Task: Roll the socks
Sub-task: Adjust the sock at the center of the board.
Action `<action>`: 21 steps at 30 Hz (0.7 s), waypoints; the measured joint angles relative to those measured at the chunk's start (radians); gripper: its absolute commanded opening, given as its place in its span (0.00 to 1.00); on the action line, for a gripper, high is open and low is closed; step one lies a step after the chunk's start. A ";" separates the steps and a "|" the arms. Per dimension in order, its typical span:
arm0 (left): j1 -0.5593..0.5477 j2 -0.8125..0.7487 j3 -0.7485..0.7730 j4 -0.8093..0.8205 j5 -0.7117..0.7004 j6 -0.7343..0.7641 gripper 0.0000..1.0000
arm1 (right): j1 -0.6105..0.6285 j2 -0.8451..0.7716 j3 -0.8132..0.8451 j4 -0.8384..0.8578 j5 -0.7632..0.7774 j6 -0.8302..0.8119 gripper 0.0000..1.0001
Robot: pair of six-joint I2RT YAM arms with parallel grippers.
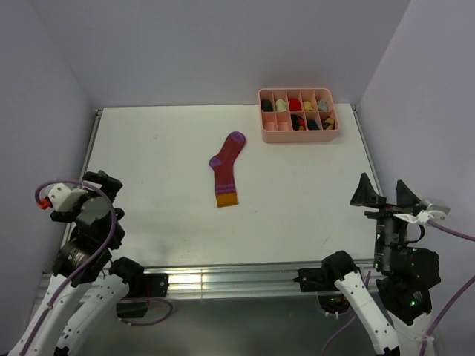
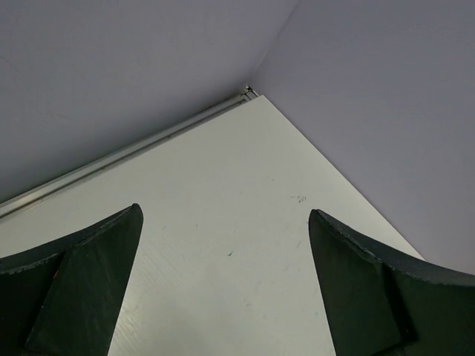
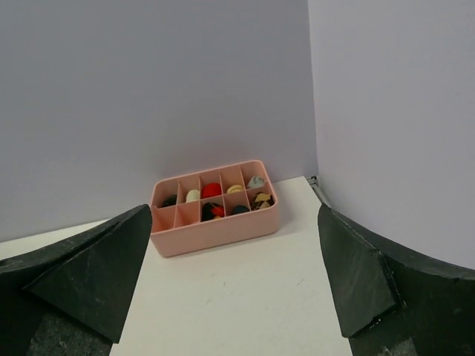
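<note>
Sock and surroundings. A red-and-purple sock (image 1: 226, 169), orange at the cuff, is laid flat near the centre of the desk (image 1: 148, 148), with open surface on every side. A pink divided tray (image 1: 297, 136) is set against the far right edge, and small coloured bundles (image 3: 211, 190) are seen in its compartments. The left gripper (image 2: 225, 213) and right gripper (image 1: 384, 191) are held near the near corners, well apart from the sock, each with its jaws apart.

A white table (image 1: 312, 193) stands between lilac walls (image 1: 185, 52). At the table's one o'clock corner sits a pink box (image 1: 297, 136) with ten compartments, holding small bundles (image 1: 295, 104) of mixed colours.
</note>
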State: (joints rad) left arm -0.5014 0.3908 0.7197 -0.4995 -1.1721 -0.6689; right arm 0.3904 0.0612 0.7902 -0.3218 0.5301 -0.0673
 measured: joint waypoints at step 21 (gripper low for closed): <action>0.292 0.253 0.010 0.061 0.551 0.074 1.00 | 0.009 0.802 -0.017 0.124 -0.556 0.338 1.00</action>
State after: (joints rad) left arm -0.2092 0.6434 0.7296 -0.4389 -0.6212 -0.5949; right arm 0.3996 0.8631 0.7731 -0.1982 -0.0257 0.2703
